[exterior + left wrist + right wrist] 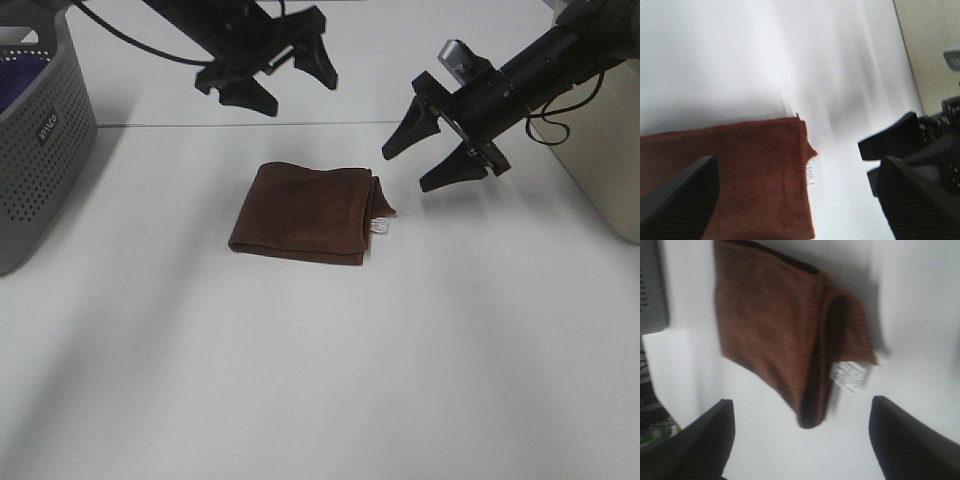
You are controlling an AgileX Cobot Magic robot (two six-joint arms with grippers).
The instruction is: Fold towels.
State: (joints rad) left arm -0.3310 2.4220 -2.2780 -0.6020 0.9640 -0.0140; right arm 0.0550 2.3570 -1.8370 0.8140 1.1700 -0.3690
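Note:
A brown towel (pixel 310 212) lies folded on the white table, with a small white tag (pixel 381 226) at its right edge. It shows in the left wrist view (pixel 740 170) and the right wrist view (pixel 775 325) too. My left gripper (pixel 298 85) hangs open and empty above the table behind the towel. My right gripper (pixel 422 162) is open and empty, just right of the towel and above the table. Its fingers (pixel 890 142) show in the left wrist view.
A grey perforated basket (pixel 40 130) with purple cloth inside stands at the left edge. A beige box (pixel 600 150) stands at the right edge. The table (pixel 350 380) in front of the towel is bare white.

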